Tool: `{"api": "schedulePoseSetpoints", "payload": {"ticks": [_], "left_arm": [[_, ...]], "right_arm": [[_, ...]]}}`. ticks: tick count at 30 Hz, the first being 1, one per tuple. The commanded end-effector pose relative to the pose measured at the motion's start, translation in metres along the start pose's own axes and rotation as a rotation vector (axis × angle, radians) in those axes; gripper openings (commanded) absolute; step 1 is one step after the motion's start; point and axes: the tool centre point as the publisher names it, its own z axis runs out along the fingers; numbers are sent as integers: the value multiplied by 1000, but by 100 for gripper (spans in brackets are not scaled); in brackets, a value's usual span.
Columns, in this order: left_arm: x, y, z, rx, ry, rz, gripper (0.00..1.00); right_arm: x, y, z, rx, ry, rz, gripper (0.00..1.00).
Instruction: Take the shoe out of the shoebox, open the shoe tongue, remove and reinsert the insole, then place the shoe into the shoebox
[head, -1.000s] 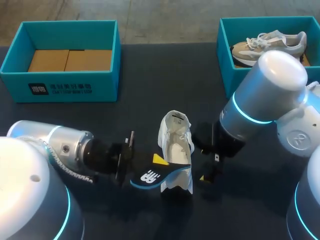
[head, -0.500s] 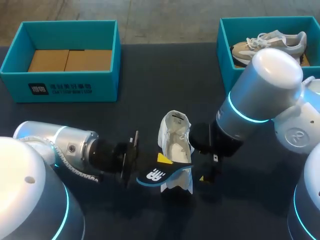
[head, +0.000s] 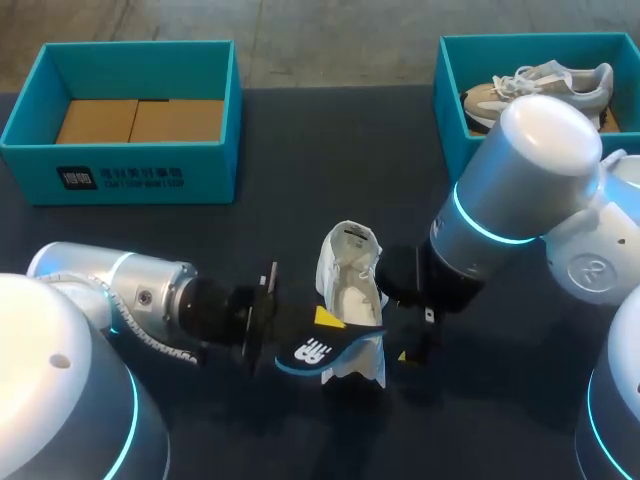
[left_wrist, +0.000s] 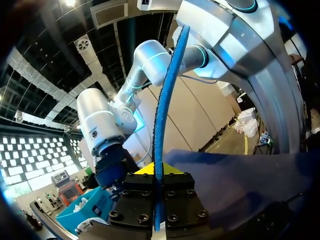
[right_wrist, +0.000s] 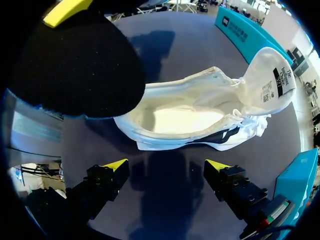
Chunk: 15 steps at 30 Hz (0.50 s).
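A white shoe (head: 352, 305) lies on the dark table with its tongue (head: 349, 245) folded back and its inside open. My left gripper (head: 315, 332) is shut on the dark, blue-edged insole (head: 312, 352), holding it over the shoe's heel end. In the left wrist view the insole (left_wrist: 161, 125) stands edge-on between the closed fingers of the left gripper (left_wrist: 159, 172). My right gripper (head: 402, 322) stands open just right of the shoe. In its own view the right gripper (right_wrist: 167, 165) is beside the shoe (right_wrist: 190, 120), and the insole (right_wrist: 75, 65) hangs over the heel.
A teal shoebox (head: 30, 120) with a cardboard liner stands at the back left. A second teal shoebox (head: 447, 100) at the back right holds a beige shoe (head: 530, 85), partly hidden by my right arm.
My left gripper has moved right with the insole, bringing it closer over the shoe's heel. The right arm has shifted slightly; the shoe has stayed put.
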Motion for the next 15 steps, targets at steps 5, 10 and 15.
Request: {"api": "schedulePoseSetpoints", "payload": {"ticks": [5, 10, 15], "left_arm": [[-1, 11, -3, -1, -19, -26, 0], [-2, 17, -5, -13, -29, -38, 0], [-4, 25, -8, -27, -39, -51, 0]], "right_arm": [[1, 1, 2, 3, -4, 1, 100], [1, 1, 2, 3, -4, 1, 100], [1, 1, 2, 3, -4, 1, 100]]}}
